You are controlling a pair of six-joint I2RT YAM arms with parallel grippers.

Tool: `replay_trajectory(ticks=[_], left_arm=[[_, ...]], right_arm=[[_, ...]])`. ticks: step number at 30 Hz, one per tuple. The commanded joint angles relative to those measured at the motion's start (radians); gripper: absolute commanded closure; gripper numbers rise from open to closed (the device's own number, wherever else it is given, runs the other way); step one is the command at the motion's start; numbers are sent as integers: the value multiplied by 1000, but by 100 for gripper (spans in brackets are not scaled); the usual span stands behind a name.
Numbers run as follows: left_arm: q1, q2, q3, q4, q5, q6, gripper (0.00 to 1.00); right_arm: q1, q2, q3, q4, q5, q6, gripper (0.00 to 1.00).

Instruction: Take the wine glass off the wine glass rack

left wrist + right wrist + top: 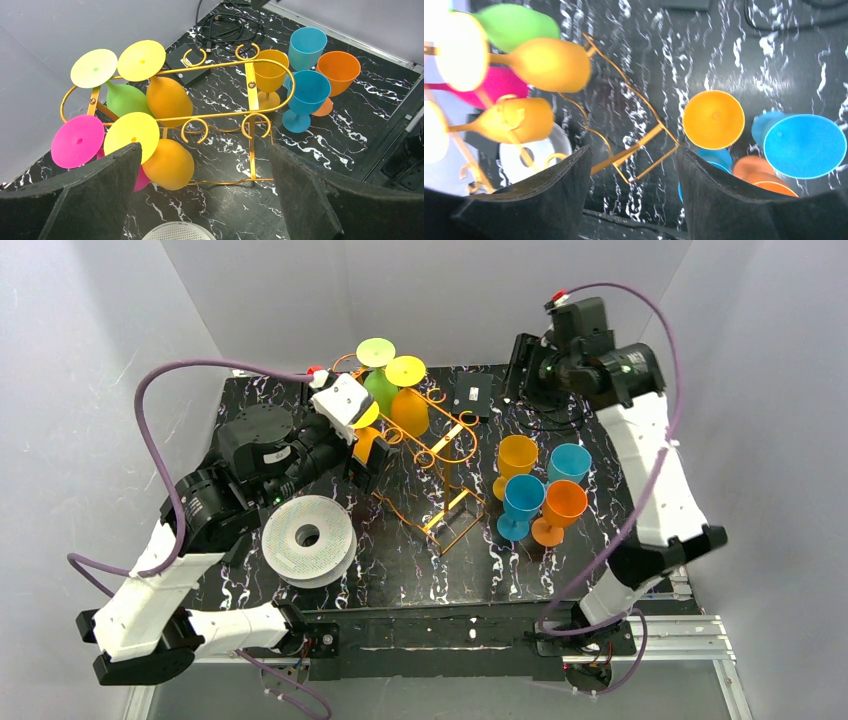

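Left jaws are being held wide open near the wine glass rack [251, 92], nothing gripped. Right jaws are being held open too, empty.

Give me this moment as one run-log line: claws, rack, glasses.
left claw: open, empty, facing rack | right claw: open, empty, raised | rack: four hung glasses | table: four standing glasses right of rack

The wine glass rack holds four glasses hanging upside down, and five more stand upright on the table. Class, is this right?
Only four stand upright on the table: an amber glass, a rear blue glass, a front blue glass and an orange glass, as the left wrist view shows. The wine glass rack does hold four upside down.
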Motion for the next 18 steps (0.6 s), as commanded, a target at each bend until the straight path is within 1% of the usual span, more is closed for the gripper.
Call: replay_trajectory(ticks=[1,5,12,18], left_arm=[[4,12,54,5,-23,24,0],[4,22,74,-9,-24,24,0],[4,33,108,-51,-52,59,0],[4,21,105,-69,-101,102,0]], right_arm=[[5,-133,-12,161,-72,-21,29],[5,-241,-77,277,-102,6,28],[5,-379,-124,344,-89,49,28],[5,-554,-291,407,-55,80,28]])
